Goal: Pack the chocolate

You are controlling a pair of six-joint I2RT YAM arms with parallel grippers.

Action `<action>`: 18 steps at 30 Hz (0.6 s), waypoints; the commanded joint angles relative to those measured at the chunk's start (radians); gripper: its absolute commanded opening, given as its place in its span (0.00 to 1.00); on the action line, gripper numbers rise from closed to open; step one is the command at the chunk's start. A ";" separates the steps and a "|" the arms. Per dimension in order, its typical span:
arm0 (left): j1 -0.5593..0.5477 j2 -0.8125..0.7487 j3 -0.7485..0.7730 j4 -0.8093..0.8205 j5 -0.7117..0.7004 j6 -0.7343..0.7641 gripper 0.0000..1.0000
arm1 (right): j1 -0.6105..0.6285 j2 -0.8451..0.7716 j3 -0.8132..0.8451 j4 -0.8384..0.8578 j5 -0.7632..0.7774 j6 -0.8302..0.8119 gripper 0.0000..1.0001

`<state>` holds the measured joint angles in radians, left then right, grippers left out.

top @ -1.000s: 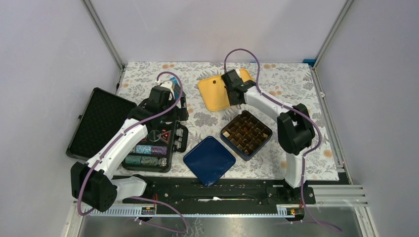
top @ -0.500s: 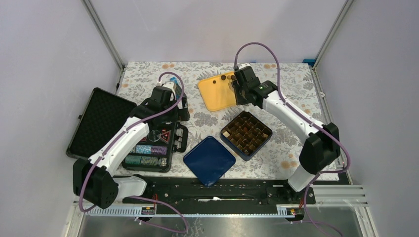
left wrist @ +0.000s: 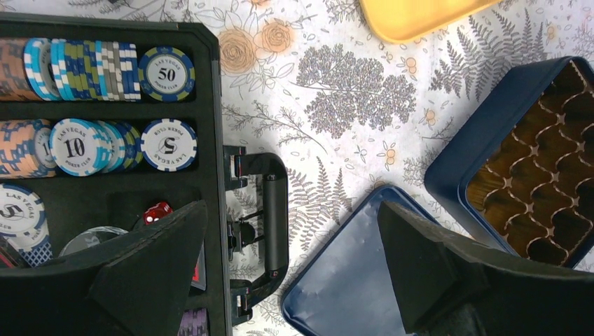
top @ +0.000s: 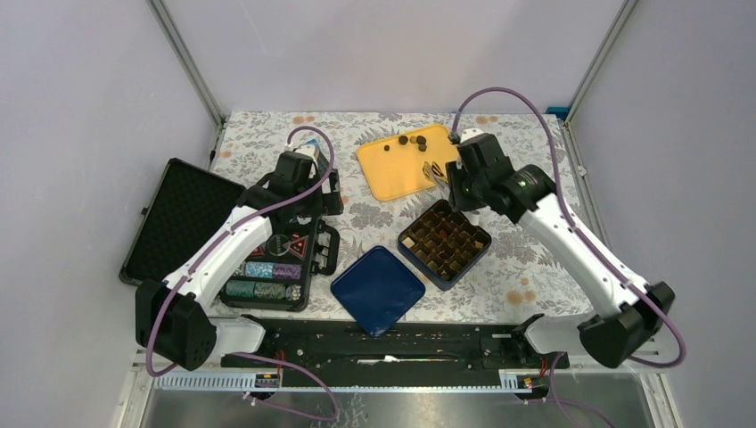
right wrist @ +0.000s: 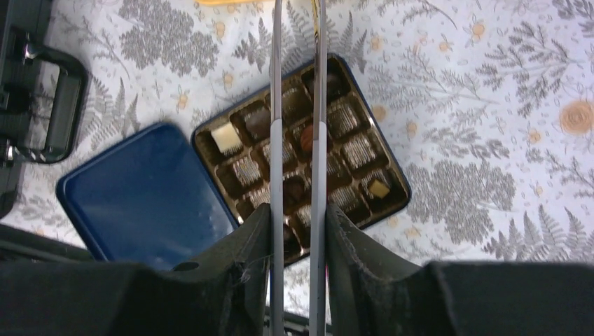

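On the top view my right gripper point(top: 452, 175) was clamped on thin metal tongs point(top: 434, 169), their tips over the yellow tray point(top: 392, 178). Loose chocolate point(top: 415, 141) lay just beyond the tips, with the box point(top: 444, 239) back toward the arm's base. On the left wrist view my left gripper point(left wrist: 294, 273) stood wide apart and empty, the box off to its right. On the right wrist view the blades ran out of frame, so I couldn't tell whether they held a piece. I feared the slim blades would let a round piece slip, or drop it into a cell that was already filled.
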<state>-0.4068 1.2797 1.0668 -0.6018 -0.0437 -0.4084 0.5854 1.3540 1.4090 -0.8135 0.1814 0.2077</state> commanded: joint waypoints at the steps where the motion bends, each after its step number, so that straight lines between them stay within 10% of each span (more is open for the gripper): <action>1: 0.000 0.006 0.064 0.016 -0.045 0.011 0.99 | 0.011 -0.110 -0.033 -0.119 -0.026 0.019 0.17; 18: 0.000 -0.001 0.078 -0.001 -0.041 0.002 0.99 | 0.017 -0.206 -0.210 -0.127 -0.094 0.019 0.17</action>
<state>-0.4068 1.2911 1.1057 -0.6128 -0.0795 -0.4080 0.5938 1.1568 1.1954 -0.9752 0.1028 0.2398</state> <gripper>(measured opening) 0.985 0.371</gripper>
